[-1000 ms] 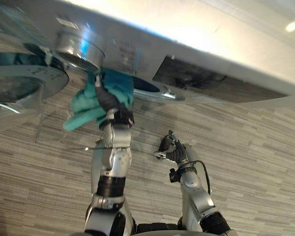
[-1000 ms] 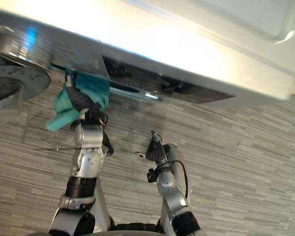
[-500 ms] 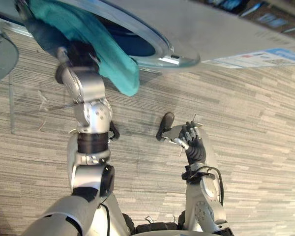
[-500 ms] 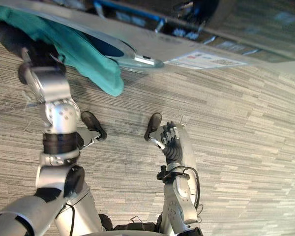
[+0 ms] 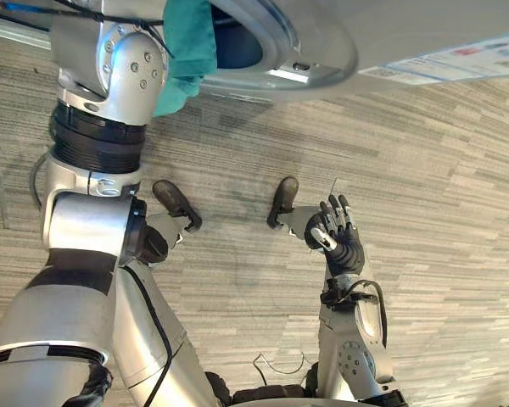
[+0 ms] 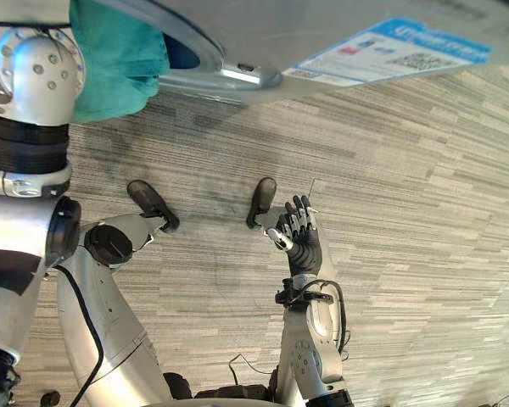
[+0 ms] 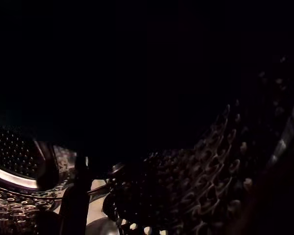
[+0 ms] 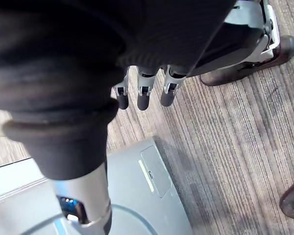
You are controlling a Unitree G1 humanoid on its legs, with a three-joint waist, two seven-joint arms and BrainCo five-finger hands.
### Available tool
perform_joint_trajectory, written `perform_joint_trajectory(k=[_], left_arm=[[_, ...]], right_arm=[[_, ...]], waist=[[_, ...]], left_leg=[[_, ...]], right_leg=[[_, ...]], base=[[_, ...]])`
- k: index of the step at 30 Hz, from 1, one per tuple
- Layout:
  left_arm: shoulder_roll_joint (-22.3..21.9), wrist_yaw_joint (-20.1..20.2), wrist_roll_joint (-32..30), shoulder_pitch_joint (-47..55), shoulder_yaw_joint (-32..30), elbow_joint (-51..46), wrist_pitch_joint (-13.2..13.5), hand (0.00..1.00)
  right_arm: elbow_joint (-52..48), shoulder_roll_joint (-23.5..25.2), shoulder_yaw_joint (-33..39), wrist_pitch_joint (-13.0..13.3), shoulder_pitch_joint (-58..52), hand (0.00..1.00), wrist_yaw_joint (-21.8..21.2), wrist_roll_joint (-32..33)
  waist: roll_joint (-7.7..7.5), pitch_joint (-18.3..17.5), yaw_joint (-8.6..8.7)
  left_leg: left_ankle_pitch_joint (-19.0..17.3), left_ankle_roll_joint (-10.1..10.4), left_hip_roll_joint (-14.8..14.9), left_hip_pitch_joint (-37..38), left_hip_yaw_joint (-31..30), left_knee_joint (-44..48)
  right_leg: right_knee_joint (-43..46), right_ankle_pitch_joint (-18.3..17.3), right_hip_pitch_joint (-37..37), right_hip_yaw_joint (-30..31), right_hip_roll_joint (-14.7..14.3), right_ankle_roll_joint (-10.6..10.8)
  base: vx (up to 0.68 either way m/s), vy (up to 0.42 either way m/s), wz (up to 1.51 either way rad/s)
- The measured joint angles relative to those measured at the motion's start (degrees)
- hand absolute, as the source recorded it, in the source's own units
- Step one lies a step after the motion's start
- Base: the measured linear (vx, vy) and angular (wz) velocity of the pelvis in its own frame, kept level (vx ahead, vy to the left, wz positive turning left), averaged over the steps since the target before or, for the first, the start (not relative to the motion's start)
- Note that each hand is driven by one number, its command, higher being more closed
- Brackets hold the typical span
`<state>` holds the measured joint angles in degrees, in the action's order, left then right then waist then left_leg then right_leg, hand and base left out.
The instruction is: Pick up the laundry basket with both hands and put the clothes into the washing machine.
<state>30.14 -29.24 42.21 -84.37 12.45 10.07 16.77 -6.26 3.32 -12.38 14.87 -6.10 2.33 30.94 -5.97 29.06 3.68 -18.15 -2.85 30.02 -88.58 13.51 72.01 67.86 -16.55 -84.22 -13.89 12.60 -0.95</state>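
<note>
A teal cloth [image 5: 187,42] hangs half out of the washing machine's round opening [image 5: 322,59], draped beside my left arm [image 5: 110,76]. That arm reaches up into the opening, and its hand is hidden inside the drum. The left wrist view looks at the dark perforated drum wall [image 7: 14,156]. My right hand [image 5: 335,237] is held low over the floor in front of the machine, open, with fingers [image 8: 142,95] straight and spread and nothing in it.
Grey wood-pattern floor [image 5: 441,212] stretches out to the right. A blue and white label [image 5: 458,64] sits on the machine's front, right of the opening. A grey panel of the machine [image 8: 152,196] shows in the right wrist view.
The camera has turned down toward the floor. My left arm has gone deeper into the opening with the teal cloth, so less of it hangs out. The right hand's fingers have straightened.
</note>
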Motion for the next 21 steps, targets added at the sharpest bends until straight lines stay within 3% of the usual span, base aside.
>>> perform_joint_trajectory(k=[4, 6, 7, 8, 9, 10, 11, 14, 18, 21], left_arm=[[1.8, -2.0, -2.0, -0.1, 1.0, 2.9, 1.3, 1.00], [2.2, -1.9, -7.2, -1.3, 1.5, 6.9, 0.8, 1.00], [2.9, -0.6, -17.0, -2.8, 1.8, 10.5, -2.6, 1.00], [4.5, 0.5, -24.0, -5.0, 3.8, 14.4, -6.1, 0.00], [6.2, 3.6, -34.9, -8.4, 6.8, 20.1, -11.1, 0.00], [6.6, 4.9, -38.7, -8.9, 7.4, 21.2, -12.5, 0.00], [6.8, 7.9, -48.6, -8.7, 8.1, 22.7, -14.5, 0.00], [5.5, 13.5, -65.4, -4.8, 10.6, 27.2, -16.5, 0.00], [-1.3, 20.3, -72.0, 2.2, 9.5, 37.9, -19.6, 0.00], [-3.1, 22.7, -68.1, 4.3, 4.7, 40.1, -22.1, 0.00]], right_arm=[[-0.6, 0.0, 1.0, -0.1, 0.0, 0.00, -0.1, 0.0], [-0.7, 0.1, 2.8, -0.1, 0.0, 0.00, 0.0, 0.1], [-0.7, 0.1, 3.7, 0.0, 0.0, 0.00, -0.1, 0.3], [-0.6, 0.2, 4.1, 0.0, 0.0, 0.00, -0.2, 0.5], [0.7, 0.2, 4.0, 0.0, 0.0, 0.00, -0.8, 0.5], [1.3, 0.2, 4.0, 0.1, 0.0, 0.00, -1.3, 0.5], [2.7, 0.2, 4.0, 0.0, -0.1, 0.00, -1.6, 0.5], [4.4, 0.2, 3.8, 0.0, -0.2, 0.00, -2.8, 1.2], [5.2, 0.1, 3.6, 0.3, -0.2, 0.00, -3.9, 2.9], [5.4, -0.1, 3.6, -0.1, -1.0, 0.00, -5.0, 2.7]], waist=[[-0.77, 0.0, -0.15], [-0.95, -0.1, -0.14], [-1.19, -0.2, -0.16], [-1.61, -0.5, -0.02], [-2.63, -1.2, 0.42], [-2.69, -1.2, 0.59], [-2.84, -1.4, 0.90], [-2.85, -1.5, 1.79], [-2.89, -1.5, 1.70], [-2.89, -1.5, 1.80]], left_leg=[[-0.7, -1.0, 1.2, 1.8, 2.0, -0.2], [-0.9, -1.3, 1.3, 3.0, 3.2, -0.9], [-1.0, -1.1, 1.2, 3.8, 3.9, -1.6], [-1.1, -1.0, 1.0, 4.4, 4.5, -2.3], [-1.0, -1.0, 1.0, 5.4, 6.0, -3.6], [-1.0, -1.0, 1.1, 5.7, 6.1, -3.9], [-1.0, -1.0, 1.1, 6.5, 6.6, -4.7], [-0.8, -1.1, 1.0, 7.6, 7.3, -6.0], [-0.1, -2.0, 1.0, 8.8, 7.8, -6.7], [0.4, -1.2, 1.2, 9.6, 8.1, -8.2]], right_leg=[[-2.6, 2.2, 0.7, 1.6, -1.5, 1.0], [-3.9, 2.9, 1.5, 2.0, -1.5, 1.3], [-4.8, 3.2, 2.0, 2.3, -1.5, 1.7], [-5.6, 3.5, 2.2, 2.5, -1.5, 1.6], [-7.2, 4.4, 2.4, 2.7, -1.4, 1.5], [-7.8, 4.7, 2.8, 2.6, -1.4, 1.6], [-9.0, 5.2, 3.4, 2.4, -1.3, 2.0], [-11.0, 6.7, 4.5, 1.9, -1.4, 1.9], [-11.2, 6.7, 5.2, 1.6, -1.4, 1.8], [-12.8, 6.9, 6.0, 1.4, -1.9, 1.5]], base=[[-0.07, 0.054, -0.31], [-0.07, 0.036, -0.08], [-0.08, 0.020, -0.01], [-0.13, 0.019, -0.09], [-0.11, 0.016, -0.14], [-0.13, 0.029, -0.23], [-0.09, 0.036, -0.19], [-0.06, 0.031, -0.11], [0.00, 0.000, 0.00], [-0.05, -0.009, -0.01]])
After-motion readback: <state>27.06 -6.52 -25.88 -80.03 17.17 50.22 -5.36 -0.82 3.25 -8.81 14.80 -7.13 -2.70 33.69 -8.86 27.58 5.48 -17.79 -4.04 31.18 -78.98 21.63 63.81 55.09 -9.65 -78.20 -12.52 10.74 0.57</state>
